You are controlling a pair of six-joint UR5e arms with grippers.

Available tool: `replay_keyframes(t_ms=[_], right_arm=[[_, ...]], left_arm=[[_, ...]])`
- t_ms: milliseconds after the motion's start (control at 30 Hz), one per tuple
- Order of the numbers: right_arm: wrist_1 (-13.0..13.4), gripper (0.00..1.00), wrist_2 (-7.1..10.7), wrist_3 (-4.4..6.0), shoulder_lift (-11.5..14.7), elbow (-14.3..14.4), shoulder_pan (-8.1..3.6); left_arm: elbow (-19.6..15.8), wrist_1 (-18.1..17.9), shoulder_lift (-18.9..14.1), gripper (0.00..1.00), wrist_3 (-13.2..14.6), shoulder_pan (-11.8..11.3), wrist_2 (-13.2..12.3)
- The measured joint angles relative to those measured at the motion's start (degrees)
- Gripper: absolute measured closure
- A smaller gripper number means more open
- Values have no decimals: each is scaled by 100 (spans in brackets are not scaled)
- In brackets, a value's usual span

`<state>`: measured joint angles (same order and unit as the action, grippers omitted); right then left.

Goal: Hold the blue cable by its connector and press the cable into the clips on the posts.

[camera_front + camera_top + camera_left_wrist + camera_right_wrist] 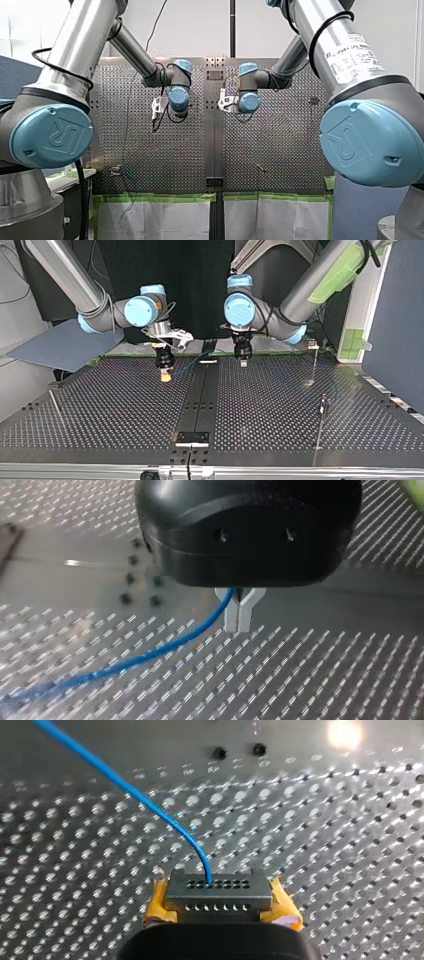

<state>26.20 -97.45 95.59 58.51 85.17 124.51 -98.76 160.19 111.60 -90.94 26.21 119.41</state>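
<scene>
The blue cable (135,795) ends in a grey connector block (218,887) with rows of small holes. My right gripper (220,907) is shut on that connector, a yellow pad (156,902) on each side. In the left wrist view my left gripper (239,622) has its metal fingers shut, and the blue cable (165,647) comes out from between them near their base and trails off over the plate. In the top view my right gripper (165,374) and my left gripper (243,361) hang well above the perforated table, with the cable (192,365) slack between them.
Thin posts stand on the perforated table (125,415): two at the top view's right (314,360) (323,407) and a slanted rod at its left (56,407). A dark centre rail (199,395) runs between the two plates. Green tape edges the far side.
</scene>
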Motion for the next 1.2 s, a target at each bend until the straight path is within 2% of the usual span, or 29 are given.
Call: replay_keyframes(t_ms=[233, 333, 467, 733, 933, 1200], right_arm=[[427, 100, 14, -34, 0, 432, -1], [613, 100, 34, -23, -4, 619, -4], [835, 100, 69, 46, -14, 841, -71], [1351, 100, 78, 108, -31, 1356, -294], [1714, 100, 34, 86, -40, 1720, -433], [2145, 100, -28, 43, -54, 2150, -469]], left_arm=[[-151, -368, 375, 100, -29, 406, 0], [-164, -444, 428, 100, -47, 480, -32], [-167, -515, 544, 100, -56, 503, -58], [-170, -697, 918, 100, -86, 543, -68], [-173, -737, 971, 100, -104, 568, -87], [-170, -932, 1288, 100, -109, 583, -161]])
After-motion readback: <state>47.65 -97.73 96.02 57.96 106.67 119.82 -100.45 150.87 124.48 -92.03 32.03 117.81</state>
